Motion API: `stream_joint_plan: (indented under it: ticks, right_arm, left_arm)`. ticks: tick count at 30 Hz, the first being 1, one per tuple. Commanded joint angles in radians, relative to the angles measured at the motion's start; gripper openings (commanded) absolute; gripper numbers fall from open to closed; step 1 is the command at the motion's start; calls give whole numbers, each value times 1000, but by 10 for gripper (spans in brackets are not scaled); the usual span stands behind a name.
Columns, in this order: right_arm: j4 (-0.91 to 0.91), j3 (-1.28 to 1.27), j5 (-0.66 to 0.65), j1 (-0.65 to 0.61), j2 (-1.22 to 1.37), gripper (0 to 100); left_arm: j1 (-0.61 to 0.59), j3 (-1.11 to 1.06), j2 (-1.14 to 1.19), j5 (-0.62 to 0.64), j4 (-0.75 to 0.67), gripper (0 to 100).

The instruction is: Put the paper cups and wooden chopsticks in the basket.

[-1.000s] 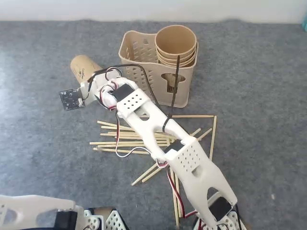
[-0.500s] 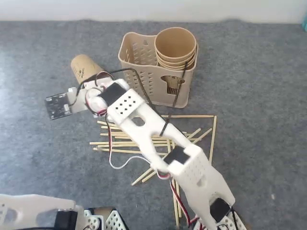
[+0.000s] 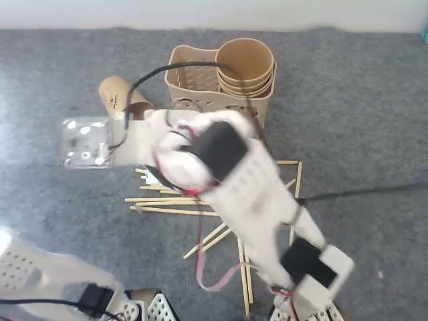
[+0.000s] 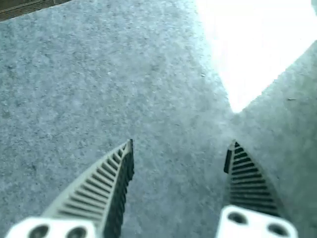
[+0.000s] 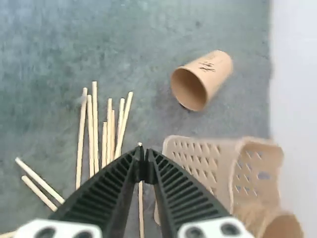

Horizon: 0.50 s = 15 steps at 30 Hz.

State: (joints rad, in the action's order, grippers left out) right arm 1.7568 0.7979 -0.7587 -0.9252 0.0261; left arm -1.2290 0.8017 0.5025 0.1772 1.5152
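**High view.** Basket: beige, perforated walls, upright on grey carpet, at 12 o'clock from the chopstick heap.
- Stack of paper cups: tan, nested, mouths up, in the basket's 3 o'clock end.
- Loose cup: on its side on the carpet at 9 o'clock of the basket, near but apart.
- Chopsticks: pale wood, in a crossed heap on the carpet at 6 o'clock of the basket.
- Right arm: white, blurred, lying over the heap w/ its wrist end toward the loose cup. Its fingers can't be made out here.
- Left arm: at the 7 o'clock corner.

**Left wrist view.** Left gripper: ribbed fingers spread wide, nothing between them, touching nothing. Carpet lies beneath, w/ a bright white patch beyond the tips.

**Right wrist view.** Right gripper: black ribbed jaws brought together, tips pinching nothing; the single chopstick whose end shows just past them lies on the carpet.
- Beyond the tips, the chopsticks lie roughly parallel on the carpet.
- The basket wall is just beside the tips.
- The loose cup is farther off, open mouth toward the camera, dark print on its side.

This view gives the empty jaws that the high view blurs. The high view gives the cup stack's place in the basket.
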Motion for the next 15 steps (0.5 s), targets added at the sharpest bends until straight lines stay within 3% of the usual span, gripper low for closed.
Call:
stream_joint_plan:
  ticks: [1,9,15]
  right_arm:
    - [45,-117,41,76,-231,7]
    - [41,-615,100,318,-647,7]
    - [35,-905,100,552,-883,8]
  left_arm:
    - [101,41,-166,6,89,279]
    - [333,19,-384,-48,241,279]
    - [540,-266,-546,-109,215,280]
